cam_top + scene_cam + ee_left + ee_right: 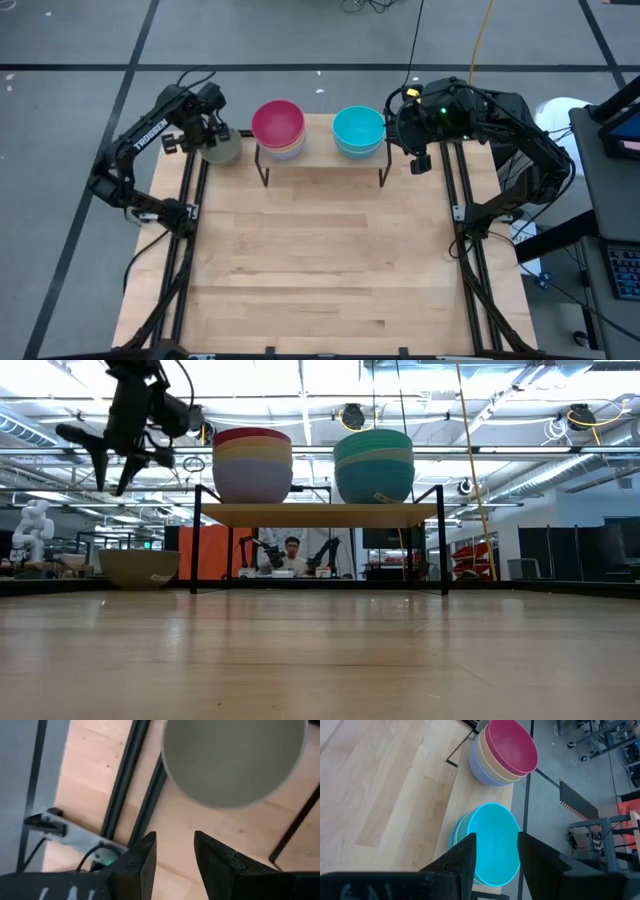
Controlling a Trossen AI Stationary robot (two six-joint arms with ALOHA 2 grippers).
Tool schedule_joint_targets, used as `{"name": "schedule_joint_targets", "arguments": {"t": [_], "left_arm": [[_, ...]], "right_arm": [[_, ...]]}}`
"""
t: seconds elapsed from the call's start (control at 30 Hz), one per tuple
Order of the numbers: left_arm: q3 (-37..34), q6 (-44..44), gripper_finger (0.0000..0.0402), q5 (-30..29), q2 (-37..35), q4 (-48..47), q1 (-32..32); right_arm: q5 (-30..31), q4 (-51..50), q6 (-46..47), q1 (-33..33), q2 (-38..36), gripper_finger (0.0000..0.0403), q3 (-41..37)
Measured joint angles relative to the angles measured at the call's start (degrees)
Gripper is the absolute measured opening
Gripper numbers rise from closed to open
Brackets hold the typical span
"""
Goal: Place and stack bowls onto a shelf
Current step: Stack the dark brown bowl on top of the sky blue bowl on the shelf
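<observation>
left gripper point(212, 138) hovers over the last olive-grey round bowl point(222, 149) on the tabletop beside the low light-wood shelf point(322, 163), fingers apart, nothing held. the magenta-topped stack point(278, 127) and cyan-topped stack point(358, 130) are shelved. next, probably: descend, pinch the rim. right gripper point(420, 163) waits open by the cyan stack.
</observation>
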Motion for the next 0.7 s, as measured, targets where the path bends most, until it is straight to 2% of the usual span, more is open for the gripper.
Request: {"name": "schedule_joint_targets", "arguments": {"t": [0.4, 0.7], "left_arm": [[-10.30, -8.95, 0.0138, 2.58, 0.02, 19.44, 1.31], [-15.61, -16.68, 0.0138, 4.14, 0.02, 20.78, 1.31]], "right_arm": [[0.00, -1.00, -0.80, 0.00, 0.00, 0.0137, -0.02], [0.00, -2.10, -1.97, 0.00, 0.00, 0.0137, -0.01]]}}
